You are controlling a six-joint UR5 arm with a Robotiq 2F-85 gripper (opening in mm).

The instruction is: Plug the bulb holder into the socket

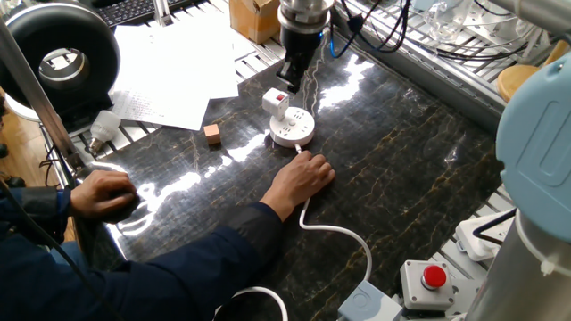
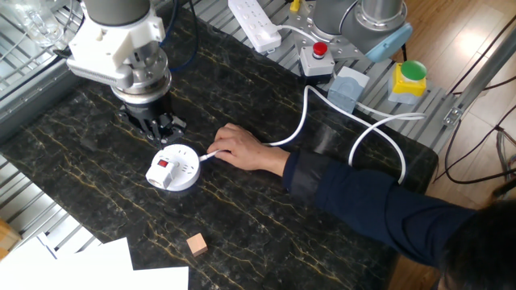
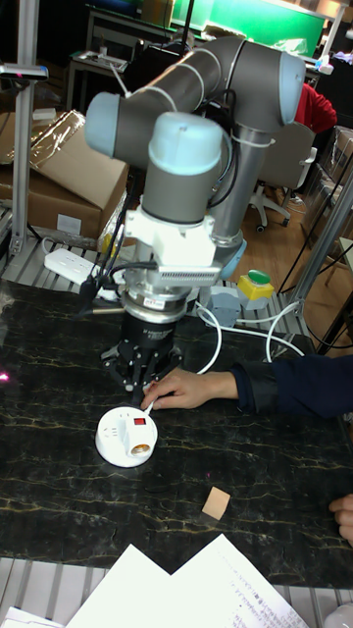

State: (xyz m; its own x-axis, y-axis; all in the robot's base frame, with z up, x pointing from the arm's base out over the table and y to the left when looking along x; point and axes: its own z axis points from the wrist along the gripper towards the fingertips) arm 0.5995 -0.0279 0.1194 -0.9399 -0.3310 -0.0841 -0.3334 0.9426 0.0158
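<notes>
The socket [image 1: 296,131] is a round white disc on the dark marble table, also seen in the other fixed view [image 2: 182,171] and the tall view [image 3: 116,438]. The bulb holder [image 1: 275,102], a small white box with a red mark, stands on the socket's top at one edge [image 2: 163,168] [image 3: 138,433]. My gripper [image 1: 289,77] hangs just above and behind it, closed, with nothing between its fingers [image 2: 158,129] [image 3: 146,379]. It touches neither thing. The socket's white cord [image 1: 343,234] runs toward the front.
A person's hand [image 1: 304,175] [image 2: 239,147] rests by the socket on its cord. A tan wooden cube [image 1: 211,134], a light bulb [image 1: 105,125] and papers [image 1: 169,71] lie to the left. A power strip [image 2: 254,22] and a red stop button [image 2: 319,50] sit at the table's edge.
</notes>
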